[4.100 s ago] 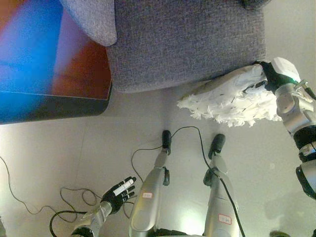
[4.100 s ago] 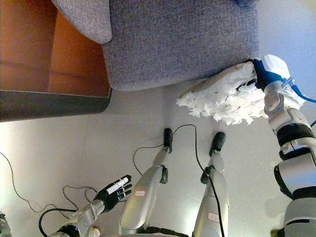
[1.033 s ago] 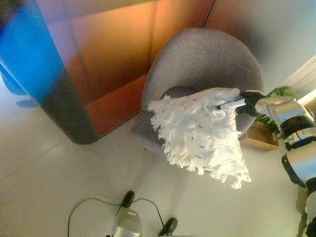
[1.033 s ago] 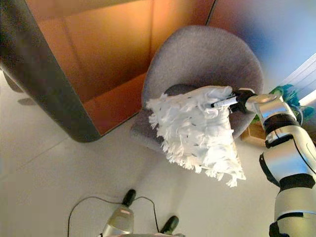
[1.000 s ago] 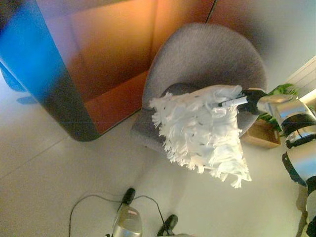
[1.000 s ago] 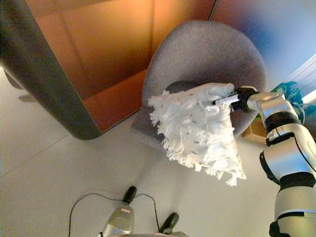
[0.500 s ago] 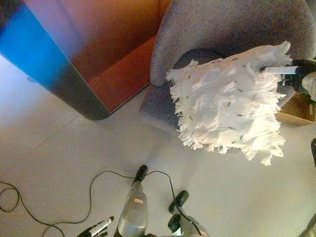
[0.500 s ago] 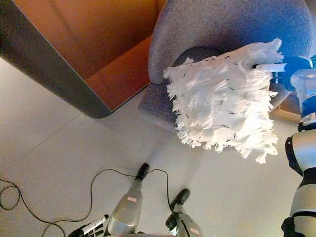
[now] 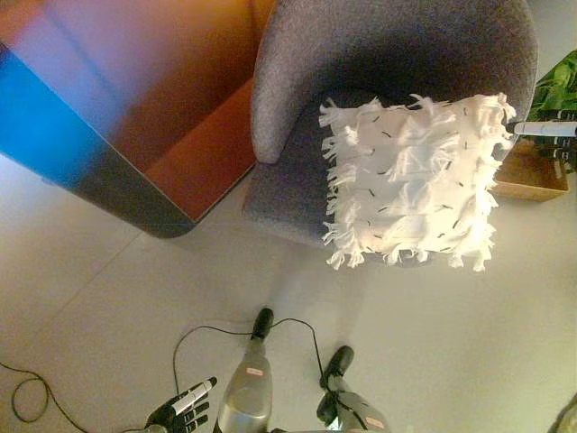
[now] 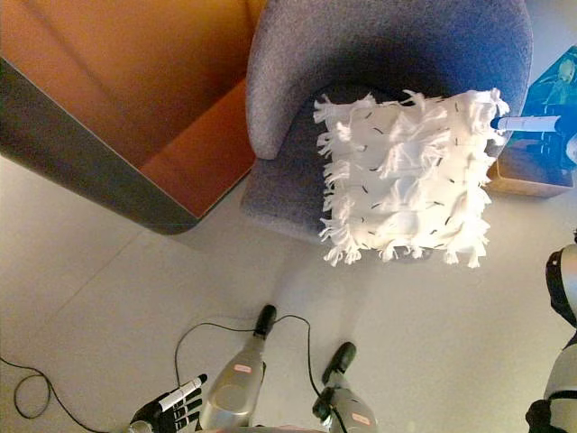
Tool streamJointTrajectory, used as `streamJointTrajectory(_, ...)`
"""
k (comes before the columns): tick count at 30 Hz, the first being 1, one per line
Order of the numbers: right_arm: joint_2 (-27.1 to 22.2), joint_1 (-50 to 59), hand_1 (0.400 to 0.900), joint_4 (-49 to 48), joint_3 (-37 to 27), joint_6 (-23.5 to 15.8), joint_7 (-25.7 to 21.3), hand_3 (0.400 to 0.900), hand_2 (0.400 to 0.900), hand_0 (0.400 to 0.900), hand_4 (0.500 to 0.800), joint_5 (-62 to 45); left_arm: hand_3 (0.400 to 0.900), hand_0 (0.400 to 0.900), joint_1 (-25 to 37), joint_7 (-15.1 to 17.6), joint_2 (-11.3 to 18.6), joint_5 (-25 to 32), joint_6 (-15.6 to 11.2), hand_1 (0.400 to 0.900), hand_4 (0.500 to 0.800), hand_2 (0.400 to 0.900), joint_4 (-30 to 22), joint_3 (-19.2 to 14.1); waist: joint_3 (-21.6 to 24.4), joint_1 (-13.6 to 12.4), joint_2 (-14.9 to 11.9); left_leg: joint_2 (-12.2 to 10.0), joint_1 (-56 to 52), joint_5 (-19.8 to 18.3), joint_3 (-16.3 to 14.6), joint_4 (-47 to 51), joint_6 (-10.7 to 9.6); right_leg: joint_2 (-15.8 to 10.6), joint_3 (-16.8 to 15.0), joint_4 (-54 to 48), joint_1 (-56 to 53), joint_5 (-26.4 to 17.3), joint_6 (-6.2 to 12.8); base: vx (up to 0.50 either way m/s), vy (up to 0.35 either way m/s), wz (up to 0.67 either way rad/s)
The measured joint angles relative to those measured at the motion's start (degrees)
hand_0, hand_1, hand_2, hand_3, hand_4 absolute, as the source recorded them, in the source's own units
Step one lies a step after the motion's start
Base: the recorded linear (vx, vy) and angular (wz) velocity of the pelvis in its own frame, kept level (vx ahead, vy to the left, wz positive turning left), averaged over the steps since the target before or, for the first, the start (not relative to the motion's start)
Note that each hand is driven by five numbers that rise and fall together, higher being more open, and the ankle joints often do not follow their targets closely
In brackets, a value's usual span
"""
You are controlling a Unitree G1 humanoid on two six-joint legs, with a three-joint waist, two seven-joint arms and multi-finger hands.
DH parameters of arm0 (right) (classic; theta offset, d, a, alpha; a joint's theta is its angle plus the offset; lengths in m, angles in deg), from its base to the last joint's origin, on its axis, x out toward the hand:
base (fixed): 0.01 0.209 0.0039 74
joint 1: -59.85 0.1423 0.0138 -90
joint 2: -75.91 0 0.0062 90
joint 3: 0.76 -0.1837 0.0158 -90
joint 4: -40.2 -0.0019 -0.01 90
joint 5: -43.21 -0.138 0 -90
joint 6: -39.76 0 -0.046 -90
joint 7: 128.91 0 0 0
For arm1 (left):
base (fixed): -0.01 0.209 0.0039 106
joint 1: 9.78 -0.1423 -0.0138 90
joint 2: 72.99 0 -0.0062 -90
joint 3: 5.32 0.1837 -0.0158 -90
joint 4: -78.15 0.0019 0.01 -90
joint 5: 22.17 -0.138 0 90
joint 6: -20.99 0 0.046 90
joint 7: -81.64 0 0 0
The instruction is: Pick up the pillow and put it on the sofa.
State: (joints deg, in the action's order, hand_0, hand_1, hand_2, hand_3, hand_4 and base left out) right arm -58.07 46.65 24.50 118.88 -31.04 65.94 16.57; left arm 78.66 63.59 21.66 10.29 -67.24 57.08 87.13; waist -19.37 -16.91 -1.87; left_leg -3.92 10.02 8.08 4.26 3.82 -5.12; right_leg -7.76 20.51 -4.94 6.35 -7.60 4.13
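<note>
At lower left the left robot hand (image 10: 171, 406) hung idle, fingers straight. Mid-frame the pillow (image 9: 410, 180) rested on the sofa (image 9: 379, 45) seat front, let go at its corner by the right robot hand (image 9: 545, 131).

We see the white fringed pillow (image 9: 410, 183) over the grey upholstered sofa (image 9: 379, 54) seat's front, wooden cabinet (image 9: 135, 90) to its left, wooden planter box (image 9: 532, 176) at right, left hand (image 9: 180, 413) low on the left.
</note>
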Motion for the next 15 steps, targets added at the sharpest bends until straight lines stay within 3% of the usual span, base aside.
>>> streamJointTrajectory(10, -0.4, -2.1, 0.900, -0.1, -3.2, -3.0, 2.3, 0.900, 0.900, 0.900, 0.800, 2.0, 0.900, 0.900, 0.0, 0.1, -0.4, 0.2, 0.8, 0.900, 0.800, 0.900, 0.0, 1.2, 1.1, 2.8, 0.4, 0.0, -2.1, 0.0, -1.6, 0.7, 0.3, -0.1, -1.5, 0.0, -0.9, -0.3, 0.20, 0.00, 0.006, -0.05)
streamJointTrajectory(15, -0.8, -10.7, 0.900, -2.4, -7.8, -5.9, 4.0, 0.900, 0.900, 0.900, 0.800, 2.3, 0.900, 0.900, 0.0, 0.0, -0.4, 0.2, 0.9, 0.900, 0.800, 0.900, 0.1, 1.1, 3.2, 3.4, 0.2, -0.1, -2.2, 0.0, -1.7, 0.7, 0.4, -0.1, -2.0, 0.0, -0.9, -0.3, 0.20, 0.02, -0.013, -0.05)
